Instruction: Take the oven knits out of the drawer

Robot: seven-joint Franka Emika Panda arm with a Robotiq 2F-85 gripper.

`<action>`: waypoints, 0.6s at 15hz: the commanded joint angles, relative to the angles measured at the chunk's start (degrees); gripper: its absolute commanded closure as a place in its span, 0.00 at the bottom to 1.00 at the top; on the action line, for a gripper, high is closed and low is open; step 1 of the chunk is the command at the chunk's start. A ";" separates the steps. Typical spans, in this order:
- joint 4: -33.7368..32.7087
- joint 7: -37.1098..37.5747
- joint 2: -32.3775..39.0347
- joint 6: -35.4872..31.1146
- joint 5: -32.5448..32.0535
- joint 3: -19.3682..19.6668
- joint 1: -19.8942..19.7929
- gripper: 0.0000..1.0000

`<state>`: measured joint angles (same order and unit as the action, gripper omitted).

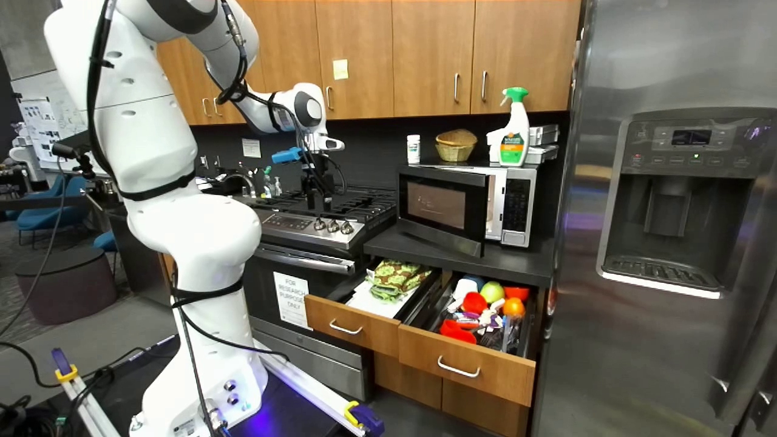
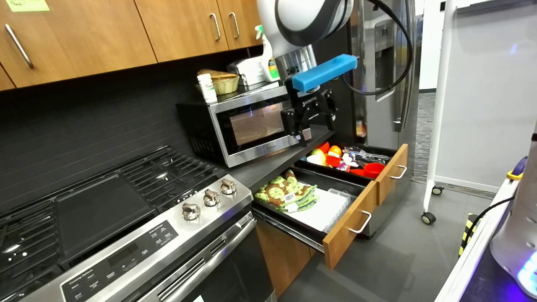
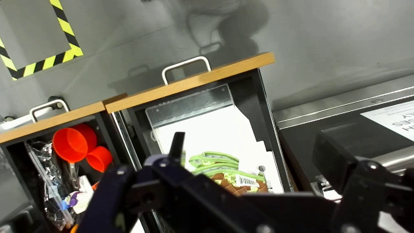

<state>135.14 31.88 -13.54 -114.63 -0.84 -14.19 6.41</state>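
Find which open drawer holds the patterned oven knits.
The oven-side drawer: it holds the oven knits, while the fridge-side drawer holds red cups instead.

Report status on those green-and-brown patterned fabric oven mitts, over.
Black two-fingered gripper open, empty. Mitts lying in open brown wooden drawer. Nothing on top of them.

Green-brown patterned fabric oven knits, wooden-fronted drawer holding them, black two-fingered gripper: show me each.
Oven knits (image 2: 280, 189), in an exterior view: patterned fabric.
Drawer (image 1: 374, 333), in an exterior view: bare wooden front panel.
Gripper (image 3: 252, 148), in the wrist view: gap between open fingertips.
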 commanded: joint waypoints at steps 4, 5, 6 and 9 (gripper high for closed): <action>-3.97 -7.46 2.85 1.73 -1.53 2.32 -0.24 0.00; -4.34 -8.08 3.15 1.77 -1.64 2.51 -0.23 0.00; -4.69 -8.59 3.46 1.80 -1.82 2.64 -0.22 0.00; -5.41 -9.61 4.42 1.11 -2.15 3.02 -0.19 0.00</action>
<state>131.81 23.81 -10.82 -114.34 -1.37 -11.70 6.34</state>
